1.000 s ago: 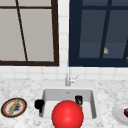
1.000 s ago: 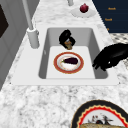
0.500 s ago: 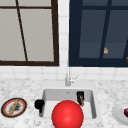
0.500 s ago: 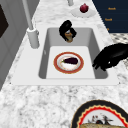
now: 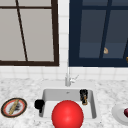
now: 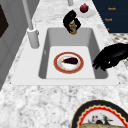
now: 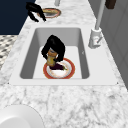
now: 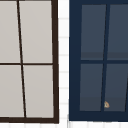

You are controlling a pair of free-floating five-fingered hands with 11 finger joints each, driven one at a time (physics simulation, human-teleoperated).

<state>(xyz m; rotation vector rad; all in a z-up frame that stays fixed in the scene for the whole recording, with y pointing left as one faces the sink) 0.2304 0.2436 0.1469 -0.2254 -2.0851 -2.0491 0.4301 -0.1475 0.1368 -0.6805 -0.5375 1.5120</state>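
Right hand (image 6: pixel 71 21) has drifted slightly over the sink (image 6: pixel 50 37), fingers curled round a small brown object (image 6: pixel 72 28); left hand (image 6: pixel 111 56) idle, loosely curled, empty.

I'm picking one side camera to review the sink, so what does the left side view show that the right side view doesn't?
Left side view: a dark red fruit on a white plate beyond the sink. Right side view: the tap's side lever. Both show the sink, the tap, the red-rimmed plate with its dark food, and the right hand shut on a tan object.
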